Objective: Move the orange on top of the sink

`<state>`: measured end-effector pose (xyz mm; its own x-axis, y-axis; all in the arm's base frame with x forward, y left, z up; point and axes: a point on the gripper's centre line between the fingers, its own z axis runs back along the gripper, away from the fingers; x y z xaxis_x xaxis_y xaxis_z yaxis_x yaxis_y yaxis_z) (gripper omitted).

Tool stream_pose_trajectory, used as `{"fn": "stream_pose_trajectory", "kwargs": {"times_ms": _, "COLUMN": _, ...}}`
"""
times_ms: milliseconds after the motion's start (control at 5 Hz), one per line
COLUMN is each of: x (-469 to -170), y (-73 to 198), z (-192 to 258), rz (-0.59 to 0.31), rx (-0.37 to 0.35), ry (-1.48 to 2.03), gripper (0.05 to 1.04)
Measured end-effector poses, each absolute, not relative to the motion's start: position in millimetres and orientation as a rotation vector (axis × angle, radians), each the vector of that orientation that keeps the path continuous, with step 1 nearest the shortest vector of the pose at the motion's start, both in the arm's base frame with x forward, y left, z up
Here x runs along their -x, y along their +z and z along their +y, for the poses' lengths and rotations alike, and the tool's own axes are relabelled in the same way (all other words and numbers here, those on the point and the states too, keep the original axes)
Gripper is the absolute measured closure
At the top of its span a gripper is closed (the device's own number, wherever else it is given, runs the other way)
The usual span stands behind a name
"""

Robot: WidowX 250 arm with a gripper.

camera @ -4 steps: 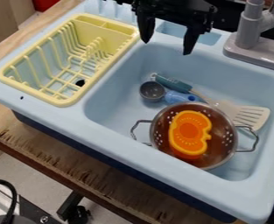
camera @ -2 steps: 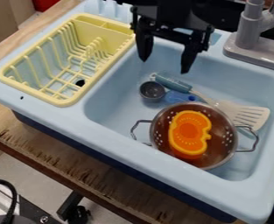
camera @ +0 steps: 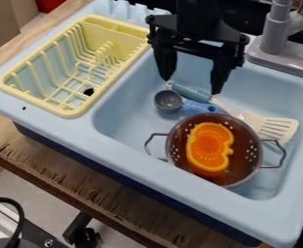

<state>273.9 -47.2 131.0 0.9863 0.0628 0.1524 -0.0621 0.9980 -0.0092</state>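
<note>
And here you look down at a slant, one fixed camera above the near side of the sink (camera: pixel 114 152), facing across it towards the grey faucet (camera: pixel 274 36), close in, with floor (camera: pixel 34 193) slipping into your lower left.

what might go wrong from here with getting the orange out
The orange sits down inside the metal colander, so the open tool could catch the rim or a handle on its way in. The fingers are spread wide, and one might land on the orange rather than beside it. The spatula and blue scoop lie close to the colander and may get knocked if it shifts.
</note>
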Motion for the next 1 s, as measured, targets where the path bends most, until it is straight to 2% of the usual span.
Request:
{"fn": "stream_pose_trajectory", "kwargs": {"times_ms": 400, "x": -237, "y": 122, "z": -74, "rz": -0.116, "rx": 0.07, "ry": 0.083, "gripper": 0.086}}
{"fn": "stream_pose_trajectory", "kwargs": {"times_ms": 800, "x": -228, "y": 112, "z": -81, "rz": -0.098, "rx": 0.071, "ry": 0.09, "gripper": 0.086}}
{"fn": "stream_pose_trajectory", "kwargs": {"times_ms": 1000, "x": -227, "y": 107, "z": -81, "rz": -0.117, "rx": 0.042, "ry": 0.077, "gripper": 0.086}}
